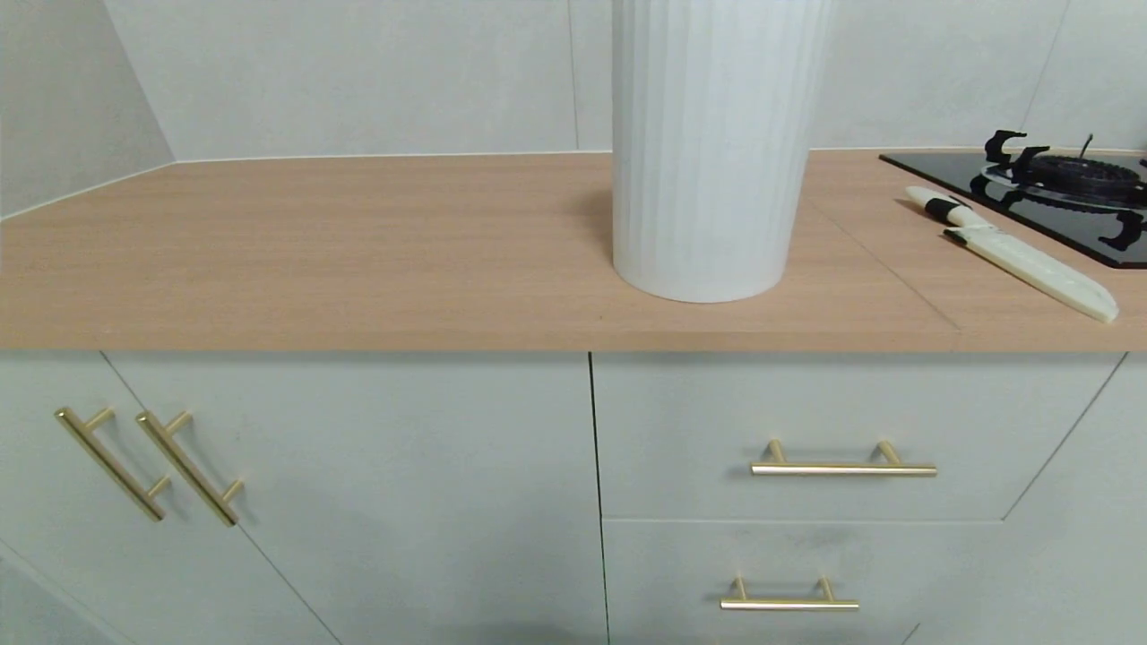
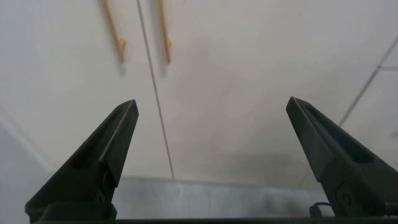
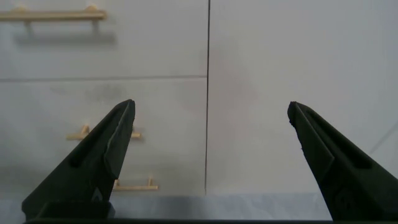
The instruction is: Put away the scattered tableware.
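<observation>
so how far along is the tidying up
Nothing looks done: the knife lies on the counter beside the stove, outside the white ribbed container. Nothing in hand: left gripper and right gripper are open and empty, facing the cabinet fronts. Left: picking up the knife and putting it away.

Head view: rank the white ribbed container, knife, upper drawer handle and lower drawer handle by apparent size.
1. white ribbed container
2. knife
3. upper drawer handle
4. lower drawer handle
The handles may truly match; camera distance differs.
</observation>
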Available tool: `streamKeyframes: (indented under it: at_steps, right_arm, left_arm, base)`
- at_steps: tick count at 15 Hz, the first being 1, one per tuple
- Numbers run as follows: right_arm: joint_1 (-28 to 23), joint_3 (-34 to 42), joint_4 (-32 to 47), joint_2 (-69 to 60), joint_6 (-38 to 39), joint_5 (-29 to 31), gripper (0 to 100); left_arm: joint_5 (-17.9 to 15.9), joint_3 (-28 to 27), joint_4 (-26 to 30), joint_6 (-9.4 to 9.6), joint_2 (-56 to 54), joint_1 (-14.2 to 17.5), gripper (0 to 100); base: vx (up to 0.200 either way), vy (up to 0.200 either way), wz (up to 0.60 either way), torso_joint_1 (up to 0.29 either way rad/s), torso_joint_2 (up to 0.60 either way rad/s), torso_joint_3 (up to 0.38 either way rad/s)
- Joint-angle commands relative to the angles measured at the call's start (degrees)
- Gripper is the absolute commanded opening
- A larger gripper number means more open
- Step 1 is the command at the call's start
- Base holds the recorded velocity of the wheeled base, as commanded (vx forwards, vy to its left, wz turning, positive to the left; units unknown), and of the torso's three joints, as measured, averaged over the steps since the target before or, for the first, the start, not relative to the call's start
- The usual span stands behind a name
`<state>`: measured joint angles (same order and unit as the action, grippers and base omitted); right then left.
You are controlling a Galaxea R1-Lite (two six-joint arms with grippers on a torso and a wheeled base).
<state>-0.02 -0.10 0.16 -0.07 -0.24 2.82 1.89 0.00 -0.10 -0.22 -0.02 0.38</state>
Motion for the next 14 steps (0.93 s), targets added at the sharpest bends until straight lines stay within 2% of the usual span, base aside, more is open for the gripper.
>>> streamKeyframes:
  at_steps: [1, 10, 14]
  right_arm:
    - [0.02, 0.01, 0.02, 0.07, -0.02, 0.00, 100]
    - [0.02, 0.01, 0.02, 0.07, -0.11, 0.00, 100]
    - [0.02, 0.01, 0.02, 0.07, -0.11, 0.00, 100]
  left_arm:
    - [0.04, 0.00, -0.08, -0.04, 0.02, 0.06, 100]
    - [-0.04, 0.00, 0.01, -0.04, 0.02, -0.03, 100]
    - [0.04, 0.00, 0.01, -0.04, 0.02, 0.06, 100]
  base:
    - [0.200, 0.000, 0.00, 0.007, 0.00, -0.002]
    - [0.000, 0.000, 0.00, 0.002, -0.01, -0.004]
    - [0.000, 0.000, 0.00, 0.078, -0.22, -0.272]
